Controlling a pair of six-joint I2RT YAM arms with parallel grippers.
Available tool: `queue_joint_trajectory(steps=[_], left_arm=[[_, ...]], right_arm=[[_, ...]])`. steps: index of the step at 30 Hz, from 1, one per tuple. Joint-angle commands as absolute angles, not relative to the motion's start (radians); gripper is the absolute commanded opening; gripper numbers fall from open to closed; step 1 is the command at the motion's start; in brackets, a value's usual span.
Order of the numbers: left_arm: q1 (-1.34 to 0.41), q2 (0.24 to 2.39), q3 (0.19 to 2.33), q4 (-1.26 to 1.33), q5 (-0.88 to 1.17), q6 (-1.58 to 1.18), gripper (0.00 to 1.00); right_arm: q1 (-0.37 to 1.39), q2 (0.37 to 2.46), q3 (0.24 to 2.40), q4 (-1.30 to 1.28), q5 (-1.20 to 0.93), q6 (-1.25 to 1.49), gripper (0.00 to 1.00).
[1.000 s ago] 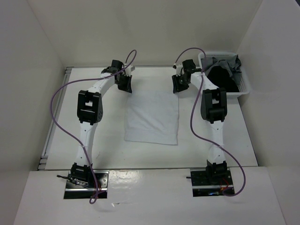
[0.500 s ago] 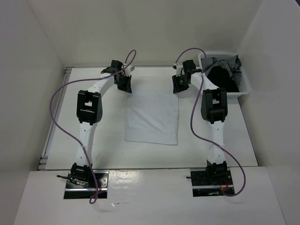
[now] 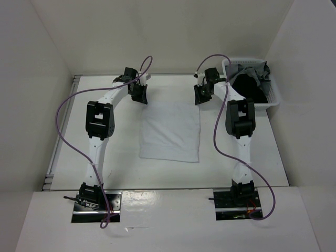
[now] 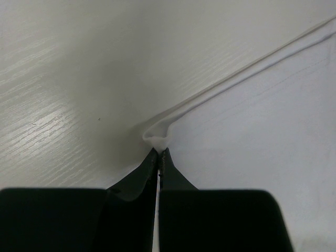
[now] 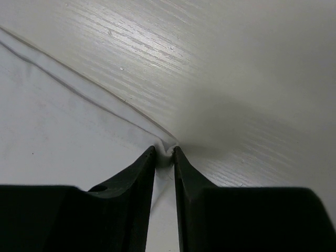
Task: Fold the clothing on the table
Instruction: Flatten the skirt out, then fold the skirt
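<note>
A: Colour, clothing (image 3: 170, 131)?
B: Plain white, no print. The tabletop (image 3: 121, 157) is white with a faint grain.
A: And the fingers (image 4: 136, 181)?
B: Black. Purple cables (image 3: 59, 119). White basket (image 3: 277, 97) with a black garment (image 3: 247, 89) and a grey garment (image 3: 251, 70).

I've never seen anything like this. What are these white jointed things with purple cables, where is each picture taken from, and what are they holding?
These are two robot arms, the left arm and the right arm, bolted at the near edge of a flat white table. The wide picture looks down from above and behind them. The two close-ups come from cameras on their wrists, with the black jaws at the bottom. A folded white fabric garment lies between the arms. A white plastic basket at far right holds a black garment and a grey garment. The left jaws are shut, pinching one far corner of the garment. The right jaws stand slightly apart around the other far corner; whether they grip it I cannot tell.
</note>
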State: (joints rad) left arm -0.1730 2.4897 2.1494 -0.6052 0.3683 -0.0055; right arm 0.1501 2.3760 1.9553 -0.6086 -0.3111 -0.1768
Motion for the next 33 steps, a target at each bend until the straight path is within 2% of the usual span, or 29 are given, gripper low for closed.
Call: queue_joint_trajectory(steps=[1, 5, 7, 9, 17, 24, 29, 33], left_arm=[[-0.161, 2.485, 2.112, -0.664, 0.328, 0.006, 0.0], [-0.161, 2.476, 2.092, -0.655, 0.328, 0.006, 0.0], [-0.161, 2.476, 2.092, -0.655, 0.319, 0.006, 0.0], [-0.161, 2.465, 2.092, -0.655, 0.307, 0.006, 0.0], [-0.141, 2.456, 2.23, -0.725, 0.288, 0.043, 0.0], [-0.109, 2.542, 2.525, -0.851, 0.307, 0.054, 0.0], [-0.109, 2.634, 2.787, -0.977, 0.339, 0.054, 0.0], [-0.129, 2.622, 2.787, -0.986, 0.363, 0.043, 0.0]], right_arm=[[0.155, 2.372, 1.913, -0.658, -0.308, -0.176, 0.25], [0.155, 2.381, 1.913, -0.667, -0.308, -0.176, 0.07], [0.155, 2.381, 1.922, -0.667, -0.308, -0.176, 0.02], [0.155, 2.381, 1.931, -0.667, -0.308, -0.186, 0.0], [0.155, 2.372, 2.1, -0.699, -0.238, -0.186, 0.0], [0.155, 2.381, 2.236, -0.739, -0.209, -0.176, 0.0], [0.155, 2.361, 2.246, -0.739, -0.186, -0.176, 0.0], [0.164, 2.29, 2.189, -0.718, -0.166, -0.176, 0.0]])
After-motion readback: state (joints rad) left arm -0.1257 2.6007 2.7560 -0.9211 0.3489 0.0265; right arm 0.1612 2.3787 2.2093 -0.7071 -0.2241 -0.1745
